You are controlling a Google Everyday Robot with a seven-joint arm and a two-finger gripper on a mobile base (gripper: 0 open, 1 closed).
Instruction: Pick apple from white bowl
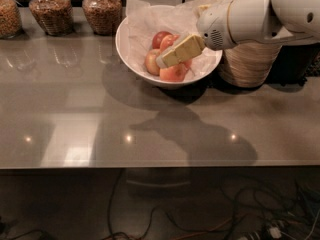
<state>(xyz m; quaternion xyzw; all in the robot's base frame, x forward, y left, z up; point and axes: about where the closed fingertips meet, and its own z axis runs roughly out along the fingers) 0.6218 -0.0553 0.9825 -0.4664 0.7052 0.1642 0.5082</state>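
The white bowl (131, 54) with a crinkled white paper liner stands at the back of the grey table. Several red-yellow apples (170, 73) lie in it. My gripper (165, 60) reaches in from the right on a white arm (260, 16); its yellowish fingers (181, 50) hang over the apples at the bowl's middle, in front of some of them.
Three glass jars of brown grains (50, 11) stand along the back left. A stack of beige disposable bowls (250, 64) stands right of the white bowl, under my arm. The table's front edge (150, 165) runs across, with cables on the floor below.
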